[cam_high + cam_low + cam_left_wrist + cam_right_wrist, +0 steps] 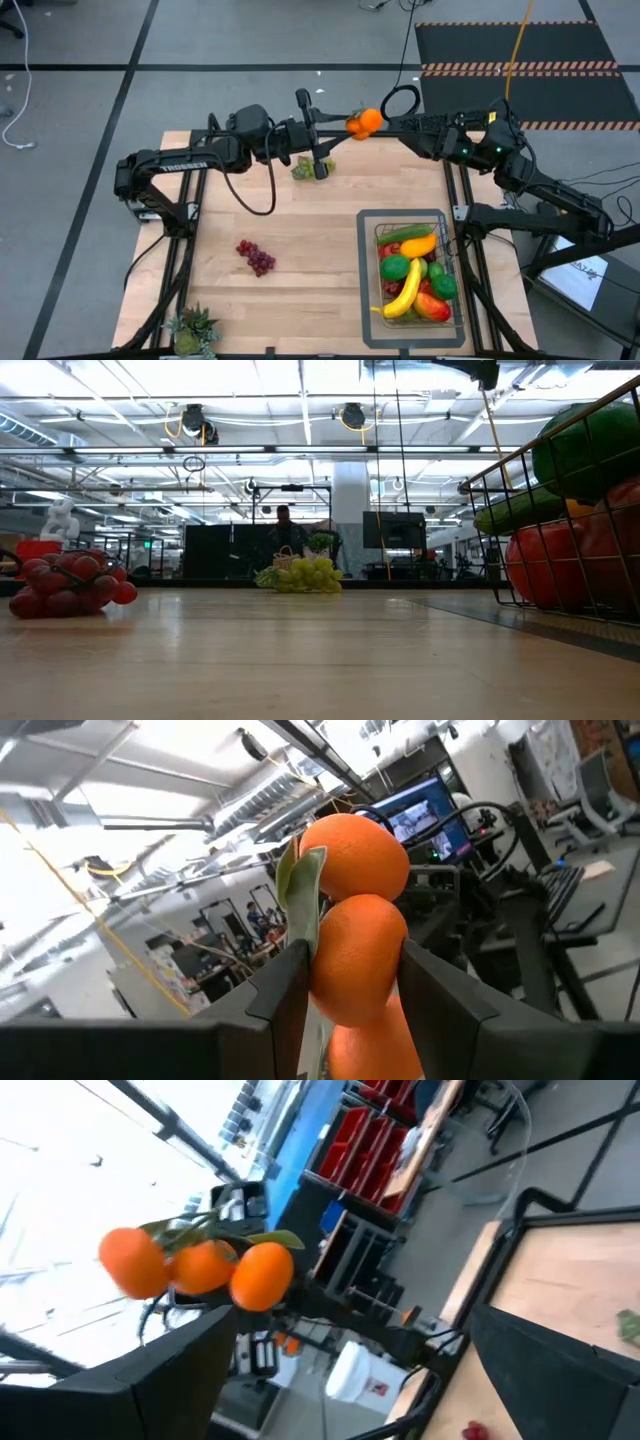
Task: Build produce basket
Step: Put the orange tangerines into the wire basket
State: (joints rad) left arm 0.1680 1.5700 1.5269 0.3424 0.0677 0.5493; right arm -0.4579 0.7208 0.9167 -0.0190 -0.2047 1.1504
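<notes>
I hold a bunch of oranges (364,122) up in the air, over the far edge of the bench (300,280). My left fingers (290,985) are closed on the middle orange, one on each side, and a green leaf (303,890) sticks up beside it. My right fingers (190,1360) are wide open and hold nothing; they are near the oranges. The basket (447,290) sits on the bench on my right side, on a flat grey tray (366,280), with a banana (404,292) and other fruit inside. Red grapes (256,257) lie on the wood, well apart from the basket. Green grapes (303,168) lie near the far edge. A small plant (192,328) stands at the near left corner.
</notes>
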